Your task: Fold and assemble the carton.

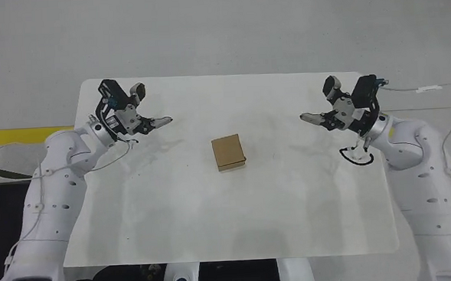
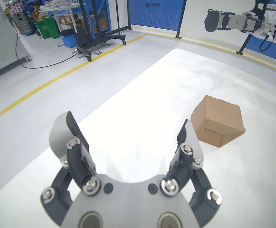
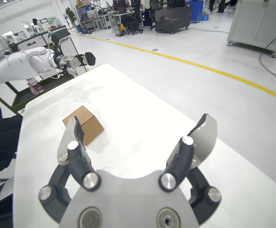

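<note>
A small brown carton (image 1: 228, 152) stands closed on the middle of the white table (image 1: 291, 214), its flaps folded shut. It also appears in the left wrist view (image 2: 217, 122) and the right wrist view (image 3: 86, 123). My left gripper (image 1: 151, 106) hovers over the table's left side, well apart from the carton, open and holding nothing (image 2: 127, 125). My right gripper (image 1: 319, 101) hovers over the right side, equally far from the carton, open with nothing between its fingers (image 3: 140, 125).
A black cable loop (image 1: 358, 156) hangs from the right arm's wrist above the table. Yellow floor tape (image 1: 10, 136) runs past the table's left edge. Racks and bins stand far off in the room.
</note>
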Available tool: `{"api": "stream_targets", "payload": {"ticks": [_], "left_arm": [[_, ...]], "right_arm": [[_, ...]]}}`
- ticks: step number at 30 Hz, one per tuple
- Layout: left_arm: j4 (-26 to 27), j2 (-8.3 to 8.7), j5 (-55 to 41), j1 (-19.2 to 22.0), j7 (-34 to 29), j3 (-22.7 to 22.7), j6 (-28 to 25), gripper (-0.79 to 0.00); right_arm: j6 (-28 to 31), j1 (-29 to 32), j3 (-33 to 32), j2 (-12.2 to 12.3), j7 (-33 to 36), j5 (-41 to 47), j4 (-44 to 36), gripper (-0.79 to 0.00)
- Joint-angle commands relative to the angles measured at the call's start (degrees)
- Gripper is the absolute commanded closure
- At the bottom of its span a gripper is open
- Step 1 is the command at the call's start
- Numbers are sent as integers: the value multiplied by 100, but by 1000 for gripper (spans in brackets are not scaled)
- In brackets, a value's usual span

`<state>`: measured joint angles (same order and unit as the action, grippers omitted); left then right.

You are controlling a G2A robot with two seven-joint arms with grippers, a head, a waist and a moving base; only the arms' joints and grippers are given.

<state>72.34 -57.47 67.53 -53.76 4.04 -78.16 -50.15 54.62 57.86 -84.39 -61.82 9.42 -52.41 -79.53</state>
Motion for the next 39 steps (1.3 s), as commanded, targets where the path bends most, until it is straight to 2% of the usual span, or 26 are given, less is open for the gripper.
{"api": "stream_targets", "payload": {"ticks": [1,11,16,39], "left_arm": [[17,16,-29,37,4,-83,25,-785],[16,87,-180,43,27,-431,177,-785],[14,101,-333,32,68,-553,330,-785],[14,101,-333,32,68,-553,330,-785]], "right_arm": [[-119,33,-48,5,-413,-487,-25,-785],[-572,-86,-22,44,-1179,-1750,-31,-785],[-579,-86,-18,44,-1209,-1771,-37,-785],[-579,-86,-18,44,-1209,-1771,-37,-785]]}}
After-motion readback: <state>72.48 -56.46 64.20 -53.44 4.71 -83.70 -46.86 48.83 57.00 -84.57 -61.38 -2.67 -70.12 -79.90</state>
